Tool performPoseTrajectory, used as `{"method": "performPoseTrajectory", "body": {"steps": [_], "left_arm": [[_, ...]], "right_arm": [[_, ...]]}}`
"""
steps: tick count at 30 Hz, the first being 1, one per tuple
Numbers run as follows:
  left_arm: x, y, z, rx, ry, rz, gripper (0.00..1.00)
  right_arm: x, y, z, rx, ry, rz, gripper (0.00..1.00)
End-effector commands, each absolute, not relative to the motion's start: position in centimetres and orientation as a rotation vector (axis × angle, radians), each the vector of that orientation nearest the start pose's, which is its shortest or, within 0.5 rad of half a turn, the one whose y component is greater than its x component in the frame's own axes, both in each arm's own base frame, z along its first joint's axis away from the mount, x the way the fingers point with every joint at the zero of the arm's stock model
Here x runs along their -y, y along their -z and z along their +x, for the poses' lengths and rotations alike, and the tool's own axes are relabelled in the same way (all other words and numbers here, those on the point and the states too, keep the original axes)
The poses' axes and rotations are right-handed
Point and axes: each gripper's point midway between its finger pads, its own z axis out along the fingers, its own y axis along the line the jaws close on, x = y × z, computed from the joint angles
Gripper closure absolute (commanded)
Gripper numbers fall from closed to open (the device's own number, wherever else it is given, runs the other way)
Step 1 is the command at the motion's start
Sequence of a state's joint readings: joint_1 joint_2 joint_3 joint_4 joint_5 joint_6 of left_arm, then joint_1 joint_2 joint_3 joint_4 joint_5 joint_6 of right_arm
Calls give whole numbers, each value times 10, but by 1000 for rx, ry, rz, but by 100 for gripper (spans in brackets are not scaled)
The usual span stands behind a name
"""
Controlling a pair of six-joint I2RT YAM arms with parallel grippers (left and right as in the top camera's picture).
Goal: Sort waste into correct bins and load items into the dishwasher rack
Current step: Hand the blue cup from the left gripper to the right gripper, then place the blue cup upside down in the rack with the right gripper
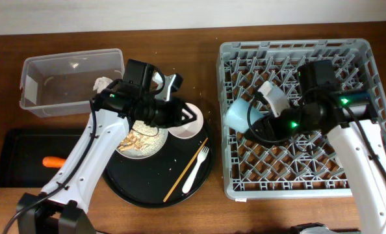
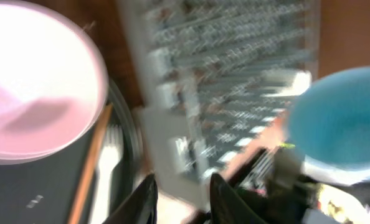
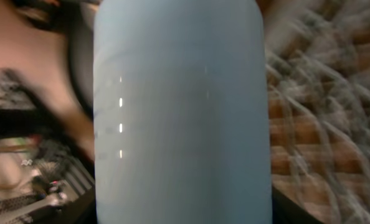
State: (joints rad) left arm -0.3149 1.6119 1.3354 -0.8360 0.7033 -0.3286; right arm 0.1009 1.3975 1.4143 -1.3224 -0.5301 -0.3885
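Now right arm [image 1: 370, 159] folded over the dishwasher rack [image 1: 310, 166], right gripper [image 1: 249, 120] tight around light blue cup [image 1: 234, 115]; left gripper [image 2: 183, 196] partly open.

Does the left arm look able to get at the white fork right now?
Probably yes: the left gripper looks open and empty near the fork, which lies uncovered on the round tray; the chopstick lies close beside it.
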Motion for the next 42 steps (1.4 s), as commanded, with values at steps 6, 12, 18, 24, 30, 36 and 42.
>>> {"method": "performPoseTrajectory", "body": {"steps": [6, 12, 18, 24, 30, 36, 42], "left_arm": [[187, -162, 326, -2796, 809, 162, 73], [187, -162, 326, -2797, 809, 162, 73], [187, -162, 326, -2797, 809, 162, 72], [187, -162, 326, -2796, 809, 162, 73], [187, -162, 326, -2797, 809, 162, 73], [187, -162, 326, -2797, 808, 161, 73], [187, -162, 326, -2797, 808, 162, 73]], "right_arm": [[23, -218, 277, -2858, -49, 12, 44], [106, -203, 261, -2861, -31, 580, 48], [123, -146, 256, -3077, -111, 737, 50], [131, -122, 267, -3115, -110, 747, 28], [138, -122, 298, -2980, -134, 741, 2], [118, -124, 280, -3052, -251, 776, 0], [127, -124, 297, -2982, -217, 748, 15]]}}
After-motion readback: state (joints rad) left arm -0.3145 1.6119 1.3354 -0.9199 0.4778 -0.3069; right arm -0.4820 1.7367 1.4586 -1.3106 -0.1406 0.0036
